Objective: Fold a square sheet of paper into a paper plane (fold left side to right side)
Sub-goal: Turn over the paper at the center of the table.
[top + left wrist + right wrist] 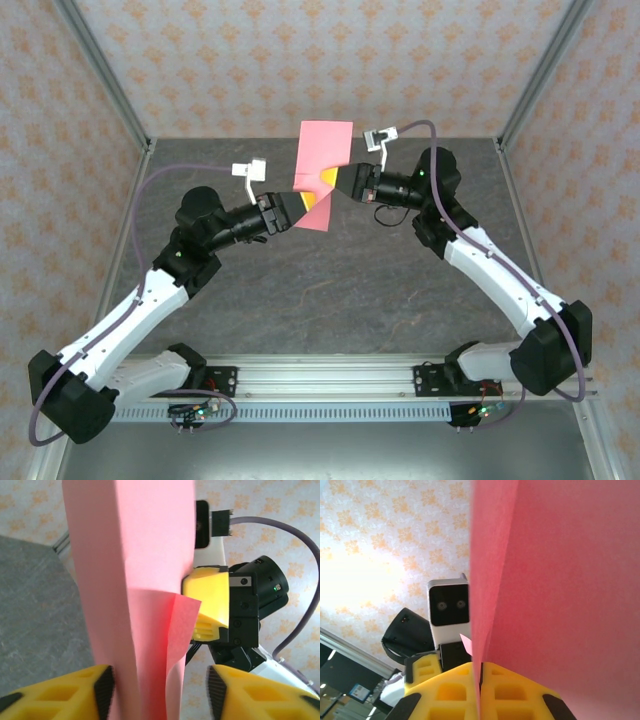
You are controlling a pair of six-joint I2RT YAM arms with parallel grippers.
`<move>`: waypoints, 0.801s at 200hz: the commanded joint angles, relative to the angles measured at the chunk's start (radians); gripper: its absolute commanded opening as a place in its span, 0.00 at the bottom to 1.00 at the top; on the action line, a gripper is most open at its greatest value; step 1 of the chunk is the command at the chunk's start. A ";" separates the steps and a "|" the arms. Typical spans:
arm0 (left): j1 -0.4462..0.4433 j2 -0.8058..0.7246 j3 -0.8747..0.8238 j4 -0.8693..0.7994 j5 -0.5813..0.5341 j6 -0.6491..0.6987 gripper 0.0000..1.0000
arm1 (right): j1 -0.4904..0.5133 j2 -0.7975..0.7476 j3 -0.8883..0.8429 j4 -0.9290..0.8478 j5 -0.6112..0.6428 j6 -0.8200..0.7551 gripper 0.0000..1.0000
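Right gripper [480,680] pinches thin, prob. floppy square sheet of paper [322,160] by its edge; left gripper [160,685] straddles it half-open, w/o grip.

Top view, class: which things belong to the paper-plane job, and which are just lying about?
Job in hand:
paper, held up off the table
left gripper, fingers either side of it
right gripper, shut on it

Just there:
table
mounting rail
patterned walls
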 commanded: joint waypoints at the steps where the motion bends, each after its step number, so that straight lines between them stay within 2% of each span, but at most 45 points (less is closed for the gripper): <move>1: 0.002 -0.012 0.015 0.100 0.027 -0.020 0.43 | 0.008 -0.042 0.010 0.075 -0.028 0.048 0.03; 32: 0.003 -0.011 0.001 0.105 0.023 -0.023 0.23 | 0.007 -0.045 -0.002 0.061 -0.036 0.057 0.05; 51: 0.002 -0.008 -0.004 0.097 0.021 -0.020 0.13 | 0.007 -0.058 -0.005 0.017 -0.031 0.021 0.12; 69: 0.001 -0.010 0.001 0.027 0.005 0.019 0.08 | 0.006 -0.085 0.013 -0.155 0.007 -0.106 0.25; 85: -0.018 -0.022 0.026 -0.141 -0.059 0.121 0.06 | 0.005 -0.114 0.063 -0.451 0.114 -0.306 0.37; 93: -0.045 -0.031 0.046 -0.254 -0.141 0.205 0.04 | 0.005 -0.142 0.088 -0.590 0.198 -0.391 0.44; 103: -0.097 -0.037 0.076 -0.412 -0.268 0.300 0.03 | 0.005 -0.163 0.120 -0.750 0.369 -0.490 0.51; 110: -0.135 -0.036 0.099 -0.505 -0.393 0.391 0.02 | 0.002 -0.174 0.133 -0.846 0.499 -0.531 0.54; 123: -0.222 -0.011 0.143 -0.663 -0.622 0.469 0.01 | 0.002 -0.191 0.151 -0.978 0.753 -0.576 0.59; 151: -0.366 0.108 0.220 -0.910 -1.010 0.495 0.00 | 0.003 -0.226 0.134 -1.149 1.223 -0.564 0.71; 160: -0.410 0.167 0.253 -0.990 -1.143 0.465 0.00 | 0.000 -0.243 0.117 -1.174 1.322 -0.545 0.76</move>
